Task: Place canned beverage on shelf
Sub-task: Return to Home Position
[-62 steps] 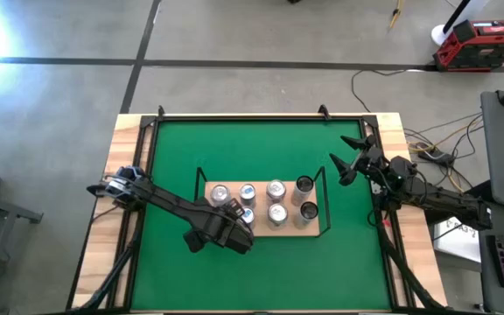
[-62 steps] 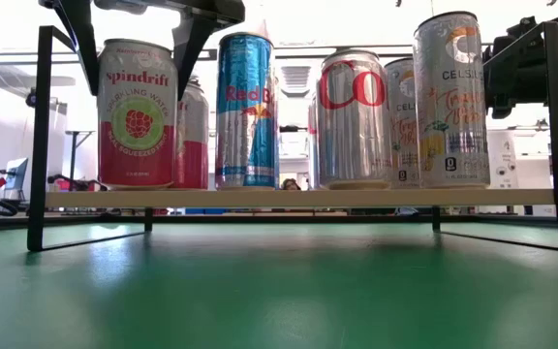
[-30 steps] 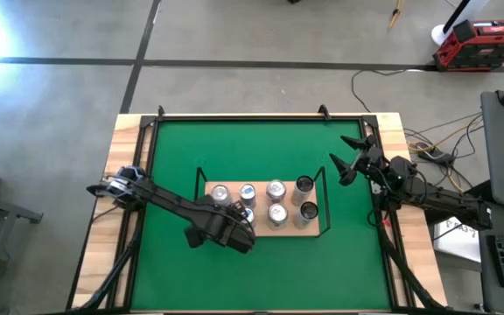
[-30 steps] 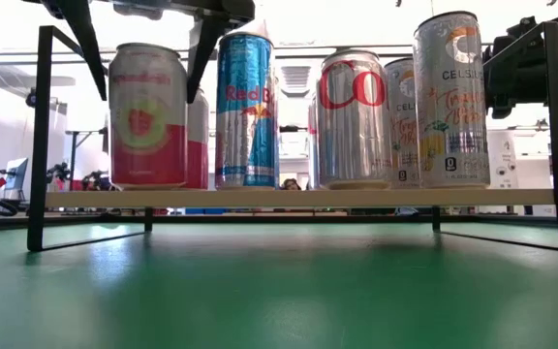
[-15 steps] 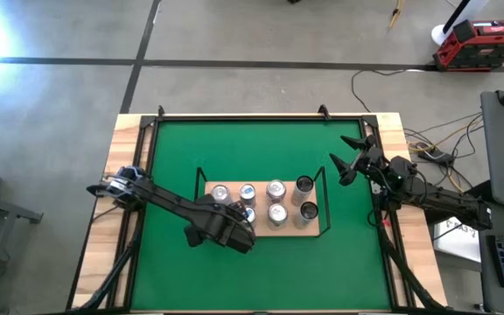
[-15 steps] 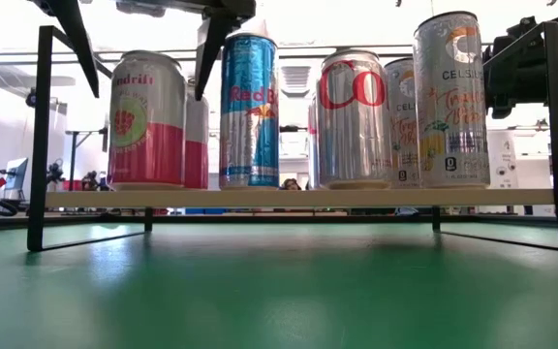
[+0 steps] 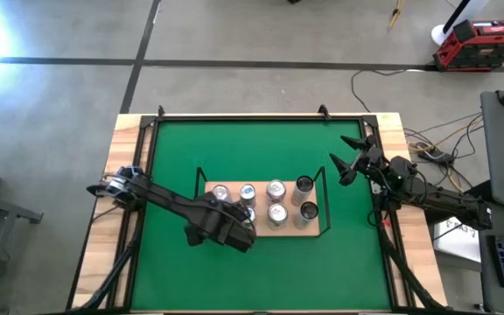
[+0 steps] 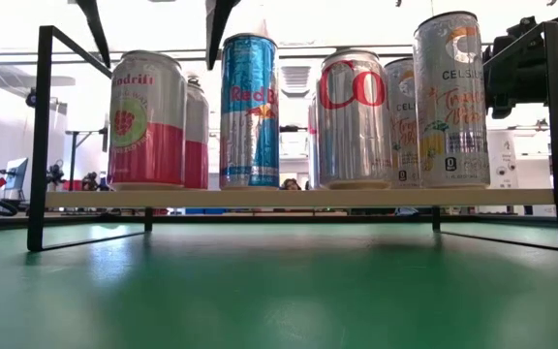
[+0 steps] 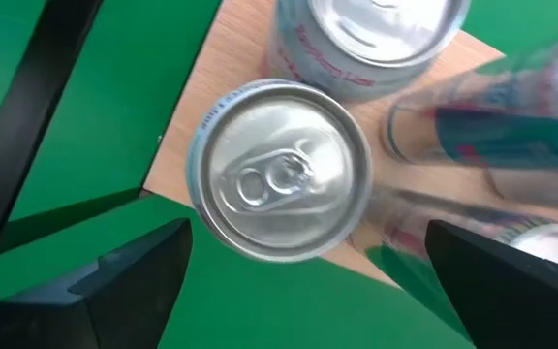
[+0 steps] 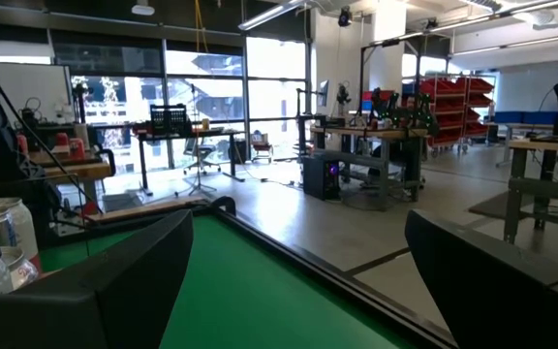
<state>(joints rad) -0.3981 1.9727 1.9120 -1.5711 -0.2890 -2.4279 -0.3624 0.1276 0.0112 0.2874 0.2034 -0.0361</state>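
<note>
**Left gripper hangs open over the shelf's corner can**

The shelf (image 8: 308,198) is a light-wood board with a thin black wire frame at each end, and it stands on the green table (image 7: 234,149). Along the shelf's edge nearest the low camera, 4 cans stand upright in a row. A white-pink can (image 8: 145,118) is at the shelf's left end; a blue can (image 8: 249,111) is just beside it; a silver cola can (image 8: 354,118) comes next; a pale can (image 8: 451,100) printed in orange is at the shelf's right end. A 2nd white-pink can (image 8: 197,131) shows directly behind the 1st, and a 2nd pale can (image 8: 400,121) shows behind the right-end one.

The left gripper (image 9: 307,231) hangs over the shelf's near-left corner, directly above the front white-pink can. Its 2 fingers (image 8: 96,29) are spread wide, 1 on each side of the can's top and clear of it — they clasp nothing. The left wrist view looks straight down on that can's silver lid (image 9: 281,184), which sits at the corner of the board.

The right gripper (image 7: 343,159) waits off the shelf's right end, apart from the cans; its fingers are spread wide too — nothing is between them.
</note>
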